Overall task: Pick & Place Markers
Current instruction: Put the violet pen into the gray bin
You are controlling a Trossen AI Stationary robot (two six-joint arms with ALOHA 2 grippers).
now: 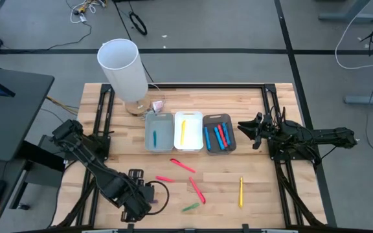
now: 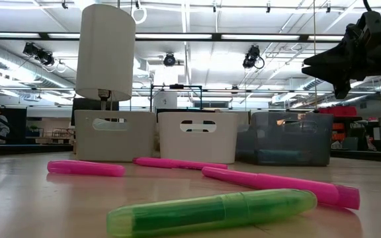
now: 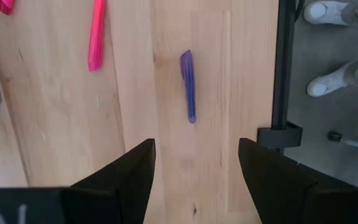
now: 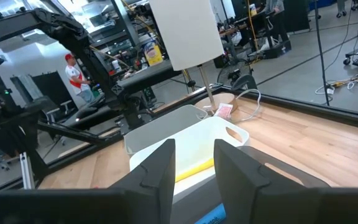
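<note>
Three pink markers (image 1: pixel 182 165) (image 1: pixel 164 178) (image 1: pixel 197 189), a green one (image 1: pixel 190 207) and a yellow one (image 1: pixel 241 192) lie flat on the wooden table. The green marker (image 2: pixel 210 210) lies nearest in the low view. More markers lie in three bins: teal in the grey bin (image 1: pixel 158 131), yellow in the white bin (image 1: pixel 188 131), blue and red in the dark bin (image 1: pixel 219 133). My left gripper (image 1: pixel 138 197) hangs open near the near-left edge; its wrist view shows a purple marker (image 3: pixel 188 86) ahead of the open fingers (image 3: pixel 194 180). My right gripper (image 1: pixel 248 129) (image 2: pixel 339 69) is open, raised beside the dark bin, empty (image 4: pixel 194 168).
A tall white cylinder on a stand (image 1: pixel 120 65) rises at the table's far left, behind the grey bin. Black frame rails (image 1: pixel 102 123) (image 1: pixel 271 110) run along both sides. A person's shoes (image 3: pixel 328 43) stand beyond the near edge. Bare wood lies between the loose markers.
</note>
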